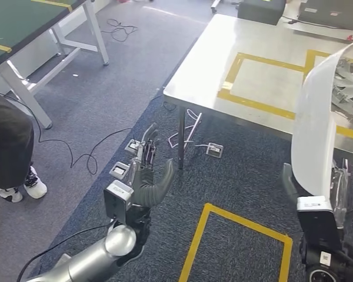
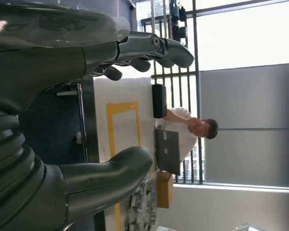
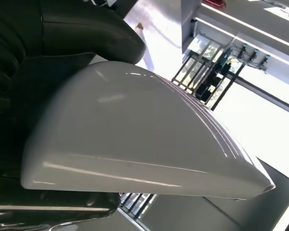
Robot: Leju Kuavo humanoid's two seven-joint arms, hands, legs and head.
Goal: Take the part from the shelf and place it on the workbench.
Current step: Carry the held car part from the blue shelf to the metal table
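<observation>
A long, curved white part [image 1: 315,129] stands upright at the right of the head view, held from below by my right hand [image 1: 319,194]. The right wrist view shows the same white part [image 3: 136,139] lying across that hand [image 3: 56,57], with the dark thumb and fingers wrapped around it. The steel workbench [image 1: 210,59] with yellow tape rectangles stands ahead, its near edge beyond the part. My left hand [image 1: 146,176] is raised over the carpet in front of the bench, fingers apart, holding nothing; the left wrist view shows its thumb [image 2: 106,171] and fingers [image 2: 154,48] spread.
Grey metal pieces [image 1: 350,88] lie on the bench's right end. A yellow tape square [image 1: 237,241] marks the carpet below me. Cables and sockets [image 1: 212,150] lie under the bench. A person's legs [image 1: 10,153] stand at the left by a green table [image 1: 19,23]. Another person [image 2: 194,127] sits behind the bench.
</observation>
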